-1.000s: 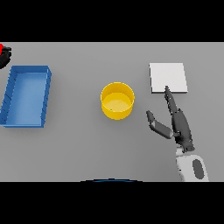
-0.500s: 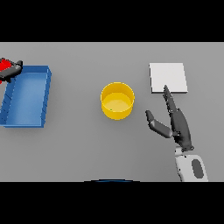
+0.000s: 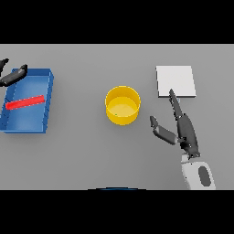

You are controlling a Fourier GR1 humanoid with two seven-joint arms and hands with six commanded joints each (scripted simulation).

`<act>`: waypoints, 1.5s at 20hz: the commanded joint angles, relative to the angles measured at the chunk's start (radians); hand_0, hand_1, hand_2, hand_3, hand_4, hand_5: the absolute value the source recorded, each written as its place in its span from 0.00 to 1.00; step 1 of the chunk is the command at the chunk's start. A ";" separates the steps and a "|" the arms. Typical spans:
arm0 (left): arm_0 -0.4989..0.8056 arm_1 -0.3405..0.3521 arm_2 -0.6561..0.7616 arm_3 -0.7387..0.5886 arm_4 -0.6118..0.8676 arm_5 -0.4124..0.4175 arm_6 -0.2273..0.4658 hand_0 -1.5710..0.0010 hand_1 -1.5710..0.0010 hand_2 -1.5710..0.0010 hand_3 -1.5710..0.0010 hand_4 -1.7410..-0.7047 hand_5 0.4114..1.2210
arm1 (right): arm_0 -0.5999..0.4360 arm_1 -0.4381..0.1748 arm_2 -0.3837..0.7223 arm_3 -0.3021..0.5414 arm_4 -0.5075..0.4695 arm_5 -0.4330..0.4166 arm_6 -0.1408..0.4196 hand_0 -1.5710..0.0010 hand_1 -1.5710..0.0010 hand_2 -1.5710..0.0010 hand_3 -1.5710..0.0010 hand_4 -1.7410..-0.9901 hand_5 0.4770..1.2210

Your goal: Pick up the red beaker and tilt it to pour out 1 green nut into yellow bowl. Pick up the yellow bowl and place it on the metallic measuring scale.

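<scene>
The red beaker (image 3: 25, 102) lies on its side inside the blue bin (image 3: 47, 101) at the left. My left hand (image 3: 13, 76) hovers over the bin's far left corner, open and apart from the beaker. The yellow bowl (image 3: 122, 105) stands upright at the table's middle, with a tiny green speck (image 3: 115, 114) on its floor. My right hand (image 3: 183, 129) is open to the right of the bowl, not touching it. Its straight fingers reach the near edge of the pale square measuring scale (image 3: 176, 81), and its thumb points toward the bowl.
The grey table (image 3: 87, 151) spreads around all of these. The blue bin sits against the left edge of the view, and the scale lies flat at the back right.
The red beaker was in my left hand at the far left edge; now it lies in the blue bin and the hand has let go. The right hand and bowl have not moved.
</scene>
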 commanded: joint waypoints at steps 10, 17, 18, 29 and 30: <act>0.033 -0.043 0.030 -0.077 0.056 0.045 -0.052 0.99 0.99 0.99 0.99 0.91 0.33 | -0.216 -0.221 0.150 0.049 0.286 0.140 0.096 1.00 1.00 1.00 1.00 0.81 0.21; 0.042 -0.037 0.034 -0.075 0.063 0.032 -0.046 1.00 1.00 1.00 1.00 0.90 0.34 | -0.451 -0.316 0.319 0.180 0.480 0.267 0.014 1.00 1.00 1.00 1.00 0.76 0.22; 0.045 -0.045 0.030 -0.083 0.066 0.032 -0.042 1.00 1.00 1.00 1.00 0.90 0.34 | -0.479 -0.318 0.345 0.206 0.502 0.282 0.000 1.00 1.00 1.00 1.00 0.77 0.22; 0.039 -0.029 0.039 -0.062 0.062 0.020 -0.070 1.00 1.00 1.00 1.00 0.90 0.36 | -0.695 -0.285 0.500 0.471 0.600 0.410 -0.107 1.00 1.00 1.00 1.00 0.77 0.26; 0.046 -0.019 0.041 -0.073 0.063 0.016 -0.062 1.00 1.00 1.00 1.00 0.90 0.36 | -0.711 -0.278 0.507 0.491 0.605 0.424 -0.100 1.00 1.00 1.00 1.00 0.77 0.26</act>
